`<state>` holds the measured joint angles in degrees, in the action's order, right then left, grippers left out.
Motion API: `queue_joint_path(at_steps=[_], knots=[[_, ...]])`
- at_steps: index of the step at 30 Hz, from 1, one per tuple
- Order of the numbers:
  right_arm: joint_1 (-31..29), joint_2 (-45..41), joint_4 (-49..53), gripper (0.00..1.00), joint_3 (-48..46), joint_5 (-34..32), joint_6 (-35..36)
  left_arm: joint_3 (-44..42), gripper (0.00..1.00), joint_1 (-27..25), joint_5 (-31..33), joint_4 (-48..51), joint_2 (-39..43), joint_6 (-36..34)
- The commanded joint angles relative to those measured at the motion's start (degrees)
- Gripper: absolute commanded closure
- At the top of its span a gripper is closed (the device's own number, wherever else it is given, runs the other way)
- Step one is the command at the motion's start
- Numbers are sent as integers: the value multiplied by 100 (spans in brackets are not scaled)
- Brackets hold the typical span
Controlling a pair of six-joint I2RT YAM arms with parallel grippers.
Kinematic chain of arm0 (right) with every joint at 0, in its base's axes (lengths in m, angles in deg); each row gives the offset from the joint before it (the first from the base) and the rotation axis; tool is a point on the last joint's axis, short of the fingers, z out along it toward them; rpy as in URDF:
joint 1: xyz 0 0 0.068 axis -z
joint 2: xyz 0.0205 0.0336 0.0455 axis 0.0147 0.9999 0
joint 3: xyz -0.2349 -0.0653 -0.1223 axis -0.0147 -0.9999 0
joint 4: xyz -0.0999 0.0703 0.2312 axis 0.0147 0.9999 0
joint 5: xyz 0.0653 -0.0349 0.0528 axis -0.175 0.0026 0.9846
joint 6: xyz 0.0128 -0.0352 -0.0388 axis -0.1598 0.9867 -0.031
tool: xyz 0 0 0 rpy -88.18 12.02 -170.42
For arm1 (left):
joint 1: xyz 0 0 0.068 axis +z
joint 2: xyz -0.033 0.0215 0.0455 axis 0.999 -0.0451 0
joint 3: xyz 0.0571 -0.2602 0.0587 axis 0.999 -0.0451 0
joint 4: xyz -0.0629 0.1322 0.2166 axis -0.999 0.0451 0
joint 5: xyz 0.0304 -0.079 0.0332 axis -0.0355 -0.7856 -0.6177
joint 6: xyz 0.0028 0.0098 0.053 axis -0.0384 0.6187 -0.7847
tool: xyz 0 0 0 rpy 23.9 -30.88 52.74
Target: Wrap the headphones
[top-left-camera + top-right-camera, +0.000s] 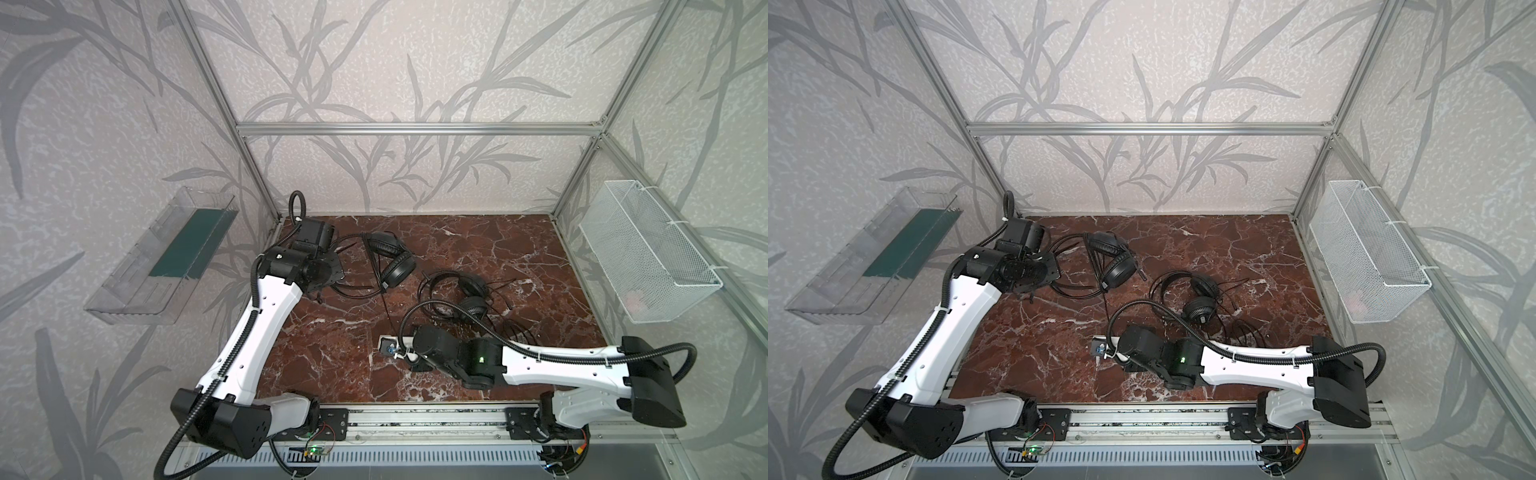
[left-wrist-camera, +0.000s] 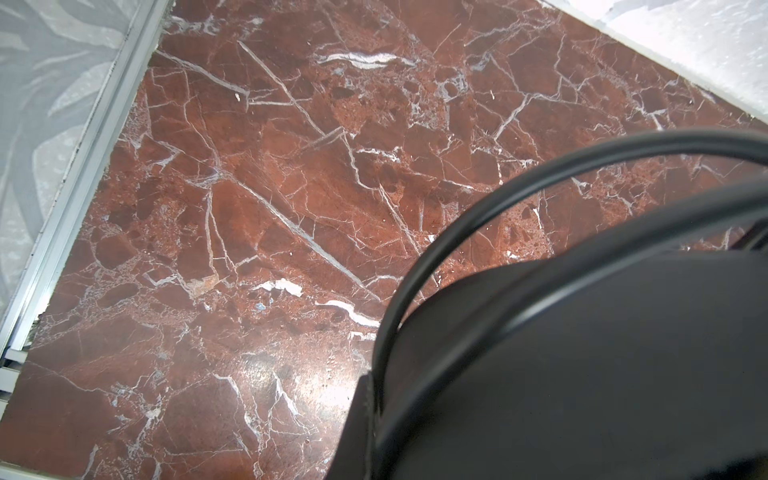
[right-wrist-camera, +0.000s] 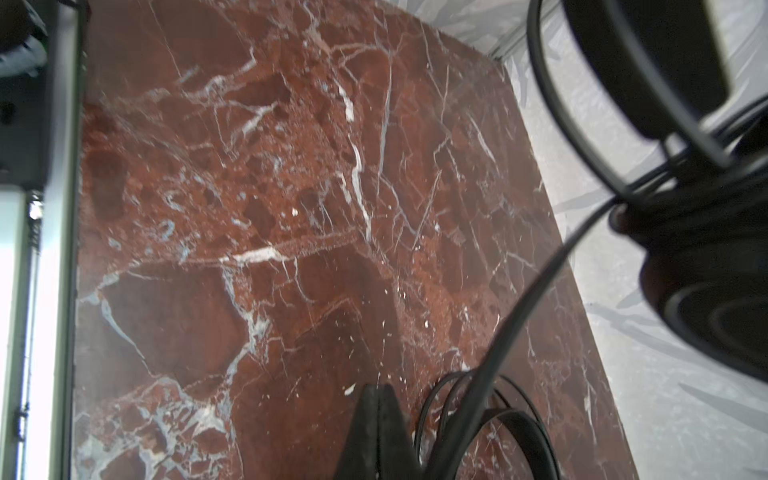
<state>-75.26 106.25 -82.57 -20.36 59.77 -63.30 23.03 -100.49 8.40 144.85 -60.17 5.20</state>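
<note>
One black headset lies on the red marble table [image 1: 478, 241]; my left gripper holds another above it. The held headset [image 1: 399, 268] [image 1: 1119, 270] hangs at the back left, its wire band reaching toward my left gripper [image 1: 332, 266]. In the left wrist view that gripper [image 2: 371, 380] is shut; the wire band [image 2: 478, 216] runs along its visible finger and the black band strap [image 2: 602, 353] hides the rest. The other headset [image 1: 473, 309] [image 1: 1200, 309] lies mid-right amid loose cable. My right gripper [image 3: 378, 392] is shut on the held headset's thin cable, beside cable loops [image 3: 519, 419] and an earcup [image 3: 715, 299].
A clear plastic bin [image 1: 166, 266] hangs on the left wall and a white mesh basket [image 1: 648, 257] on the right wall. Aluminium frame posts stand at the table's back corners. The arms' mounting rail [image 1: 415, 419] runs along the front edge.
</note>
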Motion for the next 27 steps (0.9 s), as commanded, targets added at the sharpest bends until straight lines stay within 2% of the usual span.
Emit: queue_joint_path(at_steps=[1,7,12,17,22,27], knots=[[-12,-418,114,100,-37,499,-209,241,100,51,82,-456,190,127],[-314,-592,384,100,501,1032,-112,-69,100,51,115,-601,29,145],[-523,-324,1005,100,1157,1546,146,-299,100,51,24,-685,-151,179],[-558,-130,923,100,1625,620,850,-682,100,4,-305,-838,-291,116],[-460,279,1068,100,2352,-250,1919,-1136,100,-132,-385,-921,-309,-28],[-428,926,872,100,2923,-1507,3286,-1477,100,-183,-432,-948,-285,-146]])
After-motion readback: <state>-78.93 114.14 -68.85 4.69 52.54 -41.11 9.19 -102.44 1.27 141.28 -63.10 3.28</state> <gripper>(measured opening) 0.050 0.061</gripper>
